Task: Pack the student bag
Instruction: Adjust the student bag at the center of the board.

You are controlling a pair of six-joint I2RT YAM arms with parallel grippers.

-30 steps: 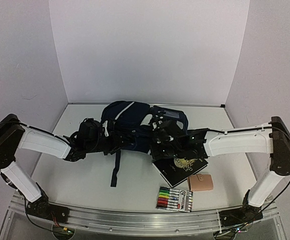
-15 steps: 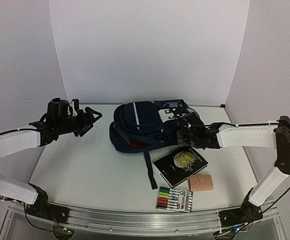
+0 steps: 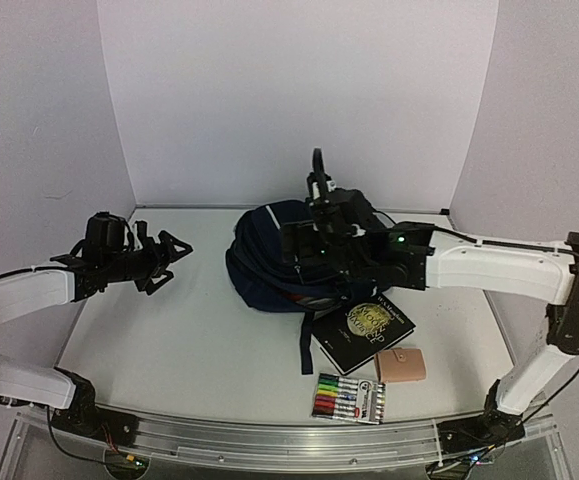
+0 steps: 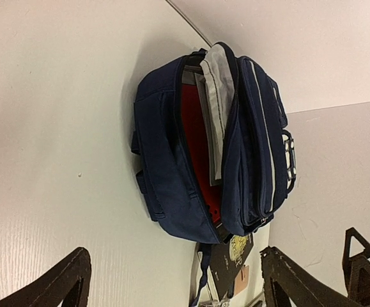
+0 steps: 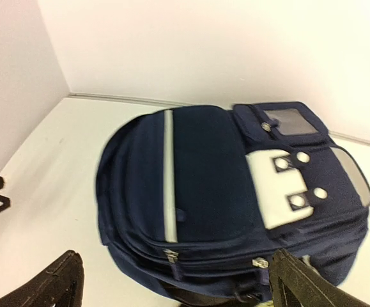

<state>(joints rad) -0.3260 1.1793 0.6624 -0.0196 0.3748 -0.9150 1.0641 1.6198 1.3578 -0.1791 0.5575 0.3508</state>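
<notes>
A: Surface, room?
B: White matte tabletop [image 3: 169, 340]; pale walls [image 3: 299, 100] at left, far and right edges.
A: Bag, pincers?
B: Navy-blue fabric student backpack [image 3: 269, 265] lies far-centre, compartment gaping; left gripper [image 3: 174, 262] spread wide, well left, bare tabletop between; right gripper [image 5: 174, 256] released above it.

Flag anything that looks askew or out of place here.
The student bag lies flat with its main compartment gaping, grey lining sticking out of the opening, and one strap trailing loose beside the tilted black book.

Black book [image 3: 361, 332], tan wallet [image 3: 402, 365] and markers [image 3: 349, 398] lie close together.
</notes>
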